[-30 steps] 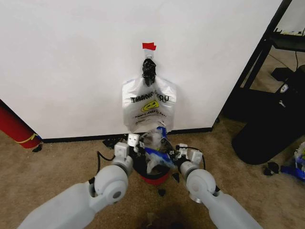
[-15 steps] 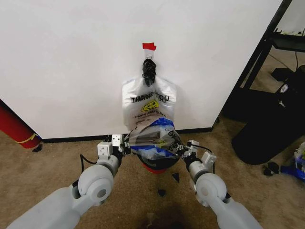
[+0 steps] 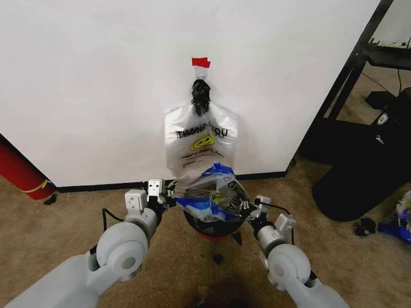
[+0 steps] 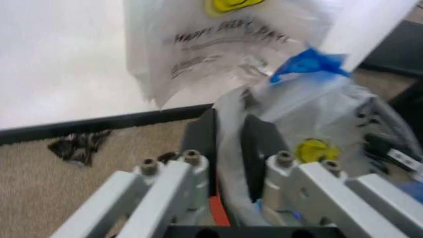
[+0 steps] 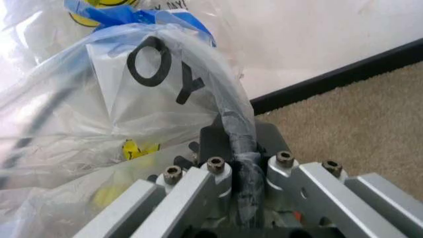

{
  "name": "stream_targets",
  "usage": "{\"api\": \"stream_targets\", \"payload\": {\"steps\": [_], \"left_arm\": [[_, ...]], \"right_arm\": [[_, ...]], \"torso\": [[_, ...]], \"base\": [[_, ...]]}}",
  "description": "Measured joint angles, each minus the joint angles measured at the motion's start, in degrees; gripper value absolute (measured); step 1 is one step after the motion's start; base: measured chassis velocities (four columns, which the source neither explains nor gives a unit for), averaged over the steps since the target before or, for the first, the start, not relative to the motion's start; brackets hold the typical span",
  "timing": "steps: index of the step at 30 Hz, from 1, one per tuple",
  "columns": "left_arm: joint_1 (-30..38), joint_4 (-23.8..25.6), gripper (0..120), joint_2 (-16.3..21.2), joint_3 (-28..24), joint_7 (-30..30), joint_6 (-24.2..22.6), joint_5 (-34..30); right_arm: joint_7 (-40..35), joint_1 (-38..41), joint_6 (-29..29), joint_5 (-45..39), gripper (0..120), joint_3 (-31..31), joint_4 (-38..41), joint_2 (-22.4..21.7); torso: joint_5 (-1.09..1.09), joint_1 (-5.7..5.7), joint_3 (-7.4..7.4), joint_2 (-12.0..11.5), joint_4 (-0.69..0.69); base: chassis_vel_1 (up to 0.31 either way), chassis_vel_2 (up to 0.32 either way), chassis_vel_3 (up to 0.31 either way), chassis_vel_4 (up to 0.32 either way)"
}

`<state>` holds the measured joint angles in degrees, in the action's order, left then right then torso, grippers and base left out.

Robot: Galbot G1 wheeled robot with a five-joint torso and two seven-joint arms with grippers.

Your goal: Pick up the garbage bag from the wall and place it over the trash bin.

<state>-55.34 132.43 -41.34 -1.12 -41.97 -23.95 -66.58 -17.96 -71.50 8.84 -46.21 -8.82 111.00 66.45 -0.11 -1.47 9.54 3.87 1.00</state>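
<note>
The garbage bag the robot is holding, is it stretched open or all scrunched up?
Stretched open. The garbage bag is pulled wide between the left gripper and right gripper, above the trash bin.

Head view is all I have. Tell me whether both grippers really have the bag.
Observer: Left wrist view shows the left gripper slightly open around the garbage bag, film between its dark fingers.
Operator: Now the right one.
Observer: The right gripper is shut on a twisted strand of the bag's edge.
Operator: Report what's under the left fingers.
Observer: A sliver of red shows there, probably the trash bin.
</note>
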Motion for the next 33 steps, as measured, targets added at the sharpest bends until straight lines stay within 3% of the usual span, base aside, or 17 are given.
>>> {"api": "stream_targets", "payload": {"steps": [3,6,9,12,14,16,18,23,27,33], "left_arm": [[0.0,1.8,25,1.5,0.6,1.1,-0.3,0.0],[1.2,4.0,39,3.9,1.3,3.9,0.1,0.2],[2.6,4.7,46,4.6,1.0,6.6,2.5,2.0],[5.4,4.5,61,4.3,-1.2,12.9,5.2,5.8],[6.8,3.5,66,3.9,-2.7,14.5,5.4,6.3],[10.5,-0.2,77,3.0,-7.0,16.7,5.6,7.3],[12.0,-1.6,79,2.6,-8.9,17.1,5.6,7.3],[20.4,-8.9,98,-1.1,-20.0,18.3,5.8,7.7],[23.1,-12.8,100,-3.7,-23.3,17.3,6.1,7.8],[24.1,-15.4,98,-5.6,-24.1,14.7,6.4,8.0]], "right_arm": [[0.6,-0.3,-0.5,0.8,1,-0.4,-0.1,0.0],[1.9,-1.2,-1.5,2.5,1,-1.2,-0.1,0.0],[2.5,-1.4,-2.3,3.6,1,-1.3,-0.1,0.1],[3.2,-1.4,-3.4,5.0,1,-0.9,-0.5,0.1],[3.4,-1.1,-3.6,5.4,1,-0.4,-0.7,0.0],[3.8,-1.1,-3.9,6.2,1,0.1,-0.7,-0.1],[4.0,-1.2,-4.0,6.5,1,0.2,-0.6,-0.1],[4.4,-2.1,-4.3,8.0,1,0.5,0.3,-0.3],[4.4,-2.3,-4.3,8.0,1,0.2,0.4,-0.3],[4.9,-2.4,-4.4,7.9,1,-0.2,0.2,-0.4]], "torso": [[0.0,0.0,0.0,0.0,-0.01],[0.0,0.0,0.0,0.0,0.01],[0.01,0.0,0.0,0.0,0.0],[0.0,0.0,0.0,0.0,0.02],[0.02,0.0,0.0,0.0,0.0],[-0.01,0.0,0.0,0.0,-0.02],[-0.02,0.0,0.0,0.0,0.0],[0.01,-0.01,0.01,0.0,0.03],[0.01,0.0,0.01,0.0,0.0],[0.0,0.0,0.01,0.0,0.0]], "base": [[0.0,0.0,0.0,0.0],[0.0,0.0,0.0,0.0],[0.0,0.0,0.0,0.0],[0.0,0.0,0.0,0.0],[0.0,0.0,0.0,0.0],[0.0,0.0,0.0,0.0],[0.0,0.0,0.0,0.0],[0.0,0.0,0.0,0.0],[0.0,0.0,0.0,0.0],[0.0,0.0,0.0,0.0]]}}
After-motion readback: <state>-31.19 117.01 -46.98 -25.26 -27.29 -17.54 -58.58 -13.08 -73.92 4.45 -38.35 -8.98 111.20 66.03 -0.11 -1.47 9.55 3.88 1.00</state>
